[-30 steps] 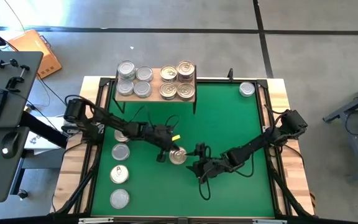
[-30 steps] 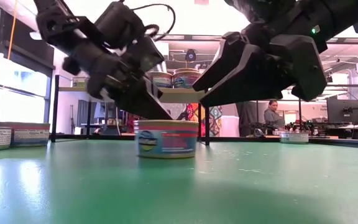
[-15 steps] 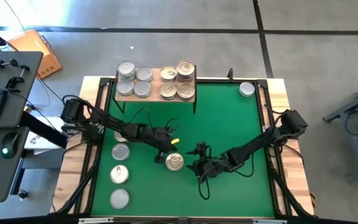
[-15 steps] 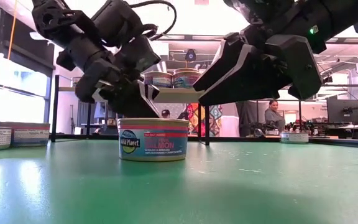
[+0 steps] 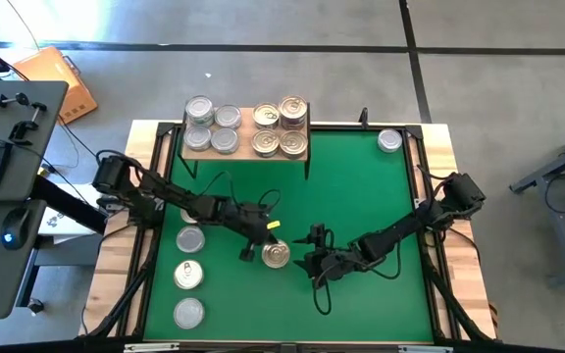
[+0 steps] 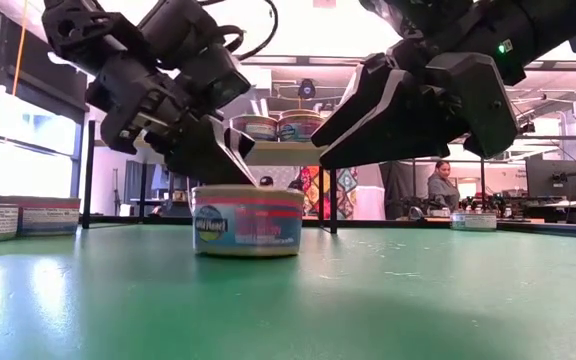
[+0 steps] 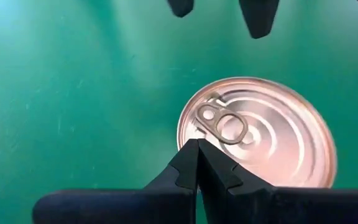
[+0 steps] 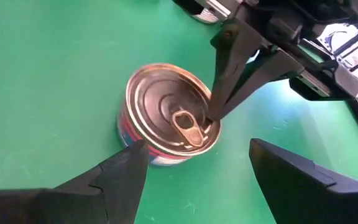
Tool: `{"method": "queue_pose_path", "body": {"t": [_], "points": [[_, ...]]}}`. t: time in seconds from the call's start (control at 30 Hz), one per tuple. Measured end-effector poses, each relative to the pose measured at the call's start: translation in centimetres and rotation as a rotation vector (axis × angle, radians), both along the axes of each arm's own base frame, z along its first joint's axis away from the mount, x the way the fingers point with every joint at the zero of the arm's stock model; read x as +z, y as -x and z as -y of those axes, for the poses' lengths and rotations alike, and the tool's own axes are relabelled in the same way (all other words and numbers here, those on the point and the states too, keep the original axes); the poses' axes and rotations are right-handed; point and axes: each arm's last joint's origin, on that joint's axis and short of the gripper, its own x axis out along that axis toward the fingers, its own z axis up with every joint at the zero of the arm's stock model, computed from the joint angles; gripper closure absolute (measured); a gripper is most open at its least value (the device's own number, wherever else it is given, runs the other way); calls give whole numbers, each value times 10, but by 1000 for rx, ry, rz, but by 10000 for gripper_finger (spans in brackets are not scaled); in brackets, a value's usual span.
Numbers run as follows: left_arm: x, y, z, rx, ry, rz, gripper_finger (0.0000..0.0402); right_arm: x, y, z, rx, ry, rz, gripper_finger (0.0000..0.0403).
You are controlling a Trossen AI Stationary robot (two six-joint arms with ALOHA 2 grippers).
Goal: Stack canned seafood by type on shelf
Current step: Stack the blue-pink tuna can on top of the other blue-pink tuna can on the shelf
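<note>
1. The left gripper (image 7: 197,163) is pinching fully closed on nothing, its tips touching the lid rim of a gold-lidded can (image 5: 276,256).
2. The right gripper (image 8: 197,165) is gaping wide and empty just beside that can, on the opposite side.
3. The can is standing upright mid-mat (image 5: 361,186), well apart from the shelf (image 5: 247,154).

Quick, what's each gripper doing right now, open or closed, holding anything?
Left gripper: shut, holding nothing, its tip at the rim of the gold-lidded can.
Right gripper: open, holding nothing, just beside that can.
</note>
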Motion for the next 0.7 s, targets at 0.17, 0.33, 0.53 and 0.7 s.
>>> {"method": "queue_pose_path", "body": {"t": [0.17, 0.33, 0.53, 0.7], "points": [[-5, 4, -5, 20, 8, 11, 401, 0, 0, -1, 37, 0, -4, 128], [-7, 6, -7, 24, 9, 22, 401, 3, -2, -2, 66, 10, 14, 128], [-6, 5, -7, 24, 11, 36, 401, 5, -4, -1, 84, 19, 35, 128], [-6, 5, -7, 20, 4, 37, 401, 6, -7, 2, 127, -38, 37, 128]]}}
